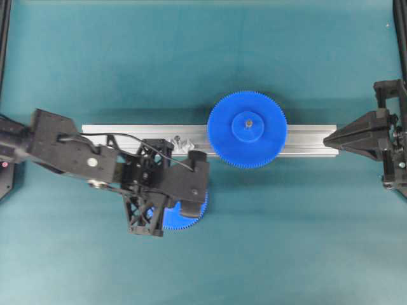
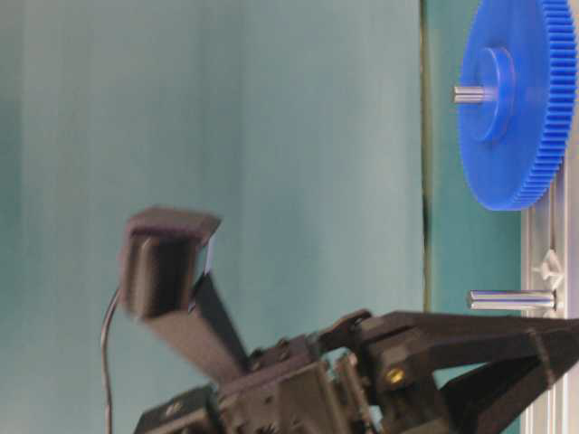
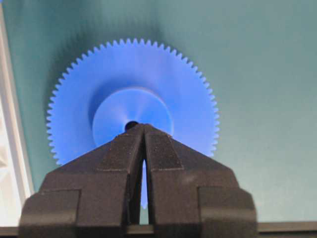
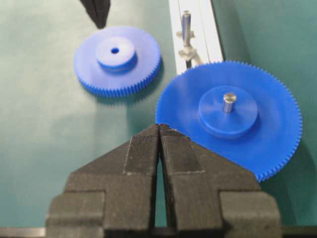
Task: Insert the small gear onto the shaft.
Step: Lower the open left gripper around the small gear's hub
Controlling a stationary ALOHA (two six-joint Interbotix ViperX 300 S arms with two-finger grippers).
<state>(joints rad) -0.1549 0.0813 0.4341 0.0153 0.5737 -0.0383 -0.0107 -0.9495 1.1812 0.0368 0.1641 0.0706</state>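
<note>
Two blue gears, two shafts and one rail are in view. The left gripper (image 3: 143,130) hangs with its jaws pressed together, empty, tips just over the hub of the small gear (image 3: 132,99). The bare shaft (image 4: 186,29) stands on the rail (image 4: 198,34) beside it. The right gripper (image 4: 159,130), also closed and empty, sits near the large gear (image 4: 233,116).

- The small gear (image 3: 132,101) lies flat directly beneath the pinched-together left gripper (image 3: 143,128); open green mat surrounds it.
- The shaft (image 4: 186,26) stands beside that gripper on the aluminium bar (image 1: 127,133), unobstructed above.
- Farther along, the bar is covered by the large gear (image 1: 247,129).
</note>
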